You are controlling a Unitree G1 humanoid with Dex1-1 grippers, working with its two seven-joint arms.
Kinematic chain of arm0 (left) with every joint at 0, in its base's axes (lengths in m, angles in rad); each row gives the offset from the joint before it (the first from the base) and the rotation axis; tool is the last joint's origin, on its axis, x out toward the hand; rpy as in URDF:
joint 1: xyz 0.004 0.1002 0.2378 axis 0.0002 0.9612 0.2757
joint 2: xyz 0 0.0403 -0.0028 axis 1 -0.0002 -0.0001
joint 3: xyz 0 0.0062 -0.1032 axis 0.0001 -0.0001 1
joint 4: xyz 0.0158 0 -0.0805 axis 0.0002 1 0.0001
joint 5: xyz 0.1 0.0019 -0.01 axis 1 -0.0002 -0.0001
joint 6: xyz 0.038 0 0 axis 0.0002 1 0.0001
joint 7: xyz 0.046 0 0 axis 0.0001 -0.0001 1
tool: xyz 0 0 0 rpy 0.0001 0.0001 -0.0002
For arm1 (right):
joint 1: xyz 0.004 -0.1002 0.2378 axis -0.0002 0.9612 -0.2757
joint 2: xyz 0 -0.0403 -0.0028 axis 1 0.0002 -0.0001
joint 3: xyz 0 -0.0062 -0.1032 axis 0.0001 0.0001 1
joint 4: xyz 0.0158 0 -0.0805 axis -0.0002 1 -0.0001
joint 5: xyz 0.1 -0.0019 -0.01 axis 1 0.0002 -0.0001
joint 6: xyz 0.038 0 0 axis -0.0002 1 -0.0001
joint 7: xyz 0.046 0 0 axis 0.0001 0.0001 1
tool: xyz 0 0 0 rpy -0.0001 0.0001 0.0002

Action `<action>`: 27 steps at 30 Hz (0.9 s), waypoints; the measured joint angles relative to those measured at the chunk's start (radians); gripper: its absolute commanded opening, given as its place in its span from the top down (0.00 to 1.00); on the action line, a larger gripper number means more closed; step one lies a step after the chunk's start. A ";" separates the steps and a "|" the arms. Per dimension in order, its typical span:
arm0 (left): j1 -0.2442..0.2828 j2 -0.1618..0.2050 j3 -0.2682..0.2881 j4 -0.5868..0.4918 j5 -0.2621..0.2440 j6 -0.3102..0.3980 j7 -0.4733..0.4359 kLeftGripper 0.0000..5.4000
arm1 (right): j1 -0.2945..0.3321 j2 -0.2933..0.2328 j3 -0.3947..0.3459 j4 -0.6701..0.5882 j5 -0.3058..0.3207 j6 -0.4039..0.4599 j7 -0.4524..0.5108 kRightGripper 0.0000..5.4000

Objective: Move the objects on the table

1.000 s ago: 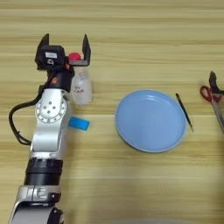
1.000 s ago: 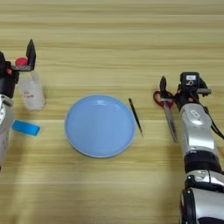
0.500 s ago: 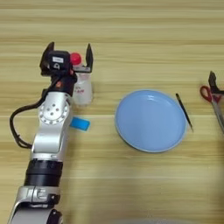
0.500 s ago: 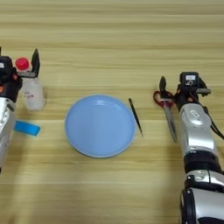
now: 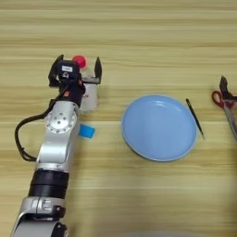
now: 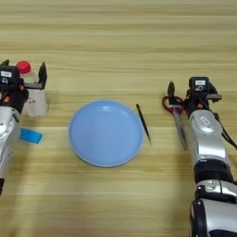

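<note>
A small clear bottle with a red cap stands upright at the left of the table. My left gripper is open, one finger on each side of the bottle's top, clear of it. A small blue block lies just in front of the bottle, beside my left forearm. The light-blue plate sits mid-table, with the thin black stick right of it. Red-handled scissors lie further right. My right gripper hovers open over their handles.
My left forearm runs from the near edge up to the bottle and hides part of the blue block's surroundings. My right forearm lies along the right side, close to the scissor blades.
My left gripper has come down, its fingers still open. The right arm and the other things have stayed put.
</note>
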 measured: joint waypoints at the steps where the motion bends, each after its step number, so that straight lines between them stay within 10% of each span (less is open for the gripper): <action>1: 0.000 -0.001 0.000 0.006 0.000 0.002 0.001 0.00 | 0.000 0.000 0.001 0.000 0.000 0.000 0.000 0.01; 27: -0.007 0.015 0.020 0.143 0.023 0.002 0.006 0.00 | -0.001 0.015 0.006 -0.001 0.000 0.000 -0.003 0.01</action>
